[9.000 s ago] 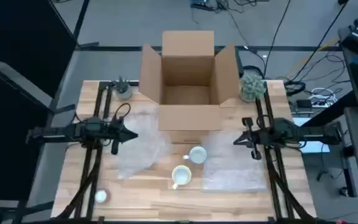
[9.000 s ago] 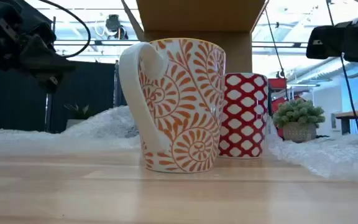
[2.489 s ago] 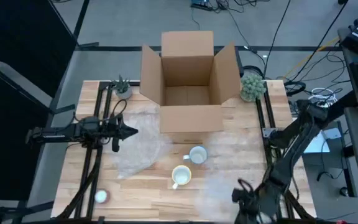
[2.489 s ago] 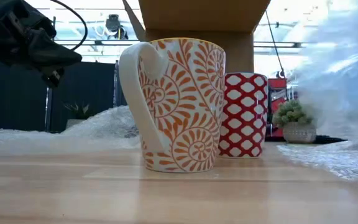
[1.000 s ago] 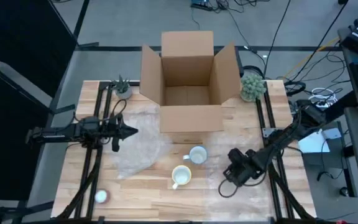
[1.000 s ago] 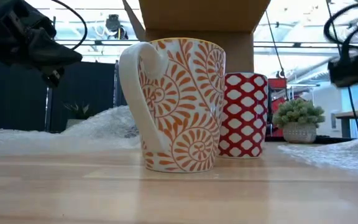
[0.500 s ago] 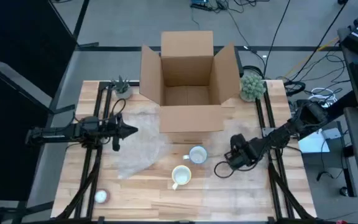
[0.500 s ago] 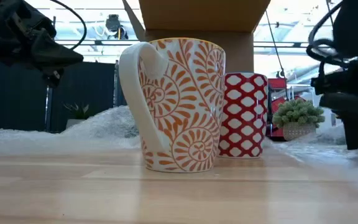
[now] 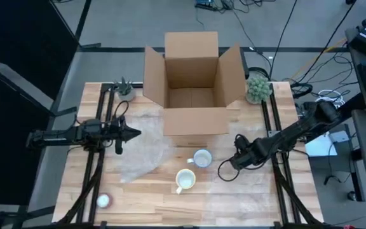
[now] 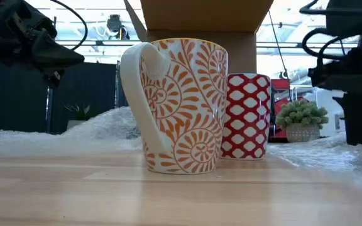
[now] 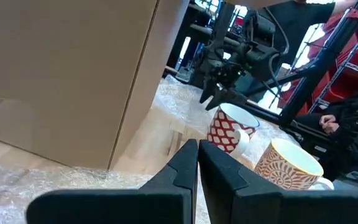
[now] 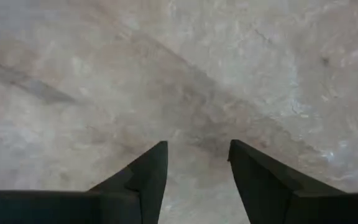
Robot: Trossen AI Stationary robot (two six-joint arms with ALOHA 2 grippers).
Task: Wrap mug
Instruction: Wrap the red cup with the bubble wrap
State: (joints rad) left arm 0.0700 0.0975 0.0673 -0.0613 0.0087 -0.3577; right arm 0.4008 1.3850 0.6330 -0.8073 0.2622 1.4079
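An open cardboard box (image 9: 193, 83) is seen at upper centre. The red-patterned mug (image 9: 201, 158) stands mid-frame, just left of the right gripper (image 9: 224, 172), spread over bubble wrap (image 12: 185, 74). At left, the left gripper (image 9: 136, 133) is pinched together.

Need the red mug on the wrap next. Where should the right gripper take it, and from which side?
Grip the red mug across its rim, coming straight down. It stands upright and open-topped, and the orange mug crowds its front side, while its right, where the open right gripper hangs above the bubble wrap, is free. Probably avoid the handle.
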